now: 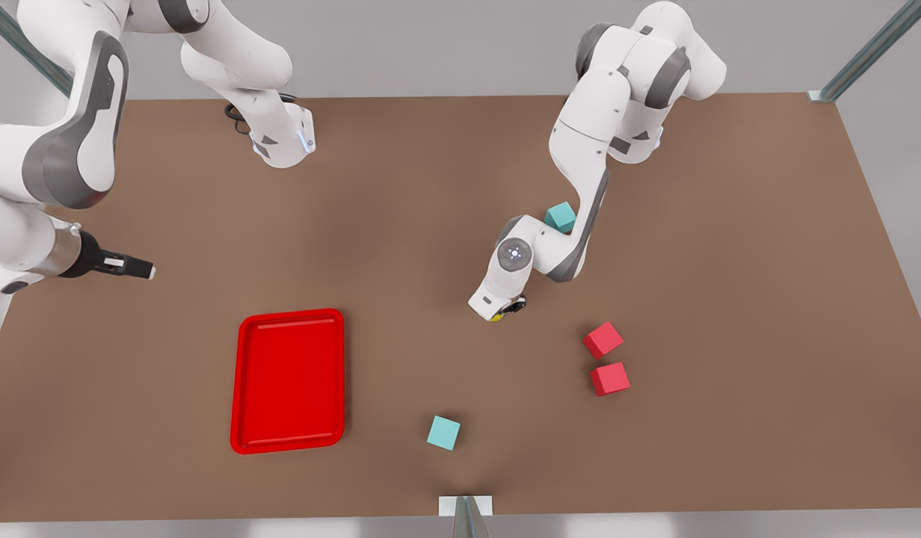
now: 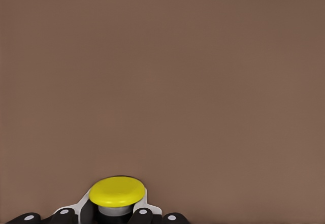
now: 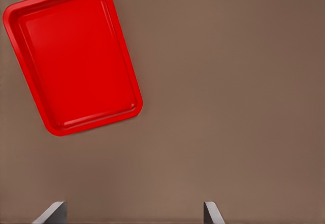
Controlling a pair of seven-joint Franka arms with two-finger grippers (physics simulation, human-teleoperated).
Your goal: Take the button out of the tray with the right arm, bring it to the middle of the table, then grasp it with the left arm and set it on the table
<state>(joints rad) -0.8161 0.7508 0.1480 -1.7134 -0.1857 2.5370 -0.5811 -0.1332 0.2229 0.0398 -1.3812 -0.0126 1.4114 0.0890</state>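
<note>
The button is clamped in the left gripper, low over the middle of the surface. The right gripper is held spread and empty, well apart from the tray.

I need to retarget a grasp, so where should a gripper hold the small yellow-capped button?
Grip the dark grey body under the tiny button's round yellow cap, coming straight down from above. The cap overhangs and is rounded; the boxy body offers flat sides, where the left claw-like gripper holds it now.
</note>
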